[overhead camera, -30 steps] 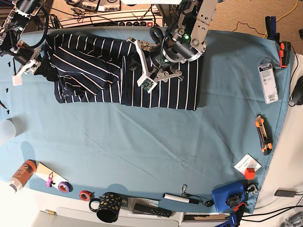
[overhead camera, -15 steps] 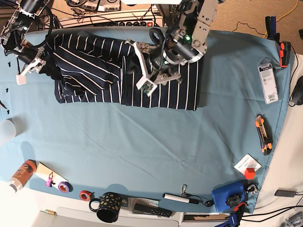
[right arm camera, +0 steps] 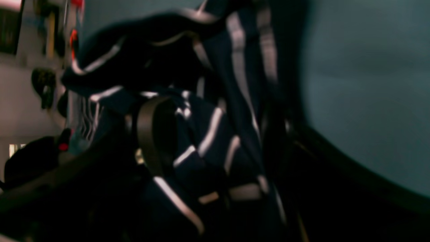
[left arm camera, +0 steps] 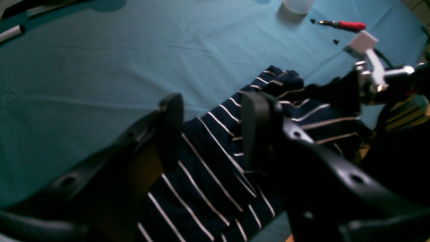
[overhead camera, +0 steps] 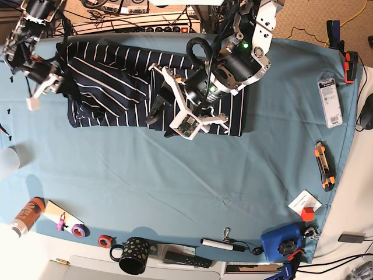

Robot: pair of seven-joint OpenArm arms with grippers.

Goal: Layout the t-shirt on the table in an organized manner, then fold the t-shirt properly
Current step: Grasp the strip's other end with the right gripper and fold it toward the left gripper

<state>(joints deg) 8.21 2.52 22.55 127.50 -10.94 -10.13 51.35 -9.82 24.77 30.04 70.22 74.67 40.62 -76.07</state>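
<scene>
The left gripper (overhead camera: 163, 111) hangs with jaws apart over the t-shirt (overhead camera: 111, 87); the right gripper (overhead camera: 58, 87) is open over its left end. The t-shirt lies lengthwise left-right along the far table (overhead camera: 192, 175), middle hidden by the arm; the right wrist view is blurred.

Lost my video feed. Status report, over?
Left gripper open above t-shirt. Right gripper open above t-shirt's edge. Shirt half-folded on table. Nothing blocking.
</scene>
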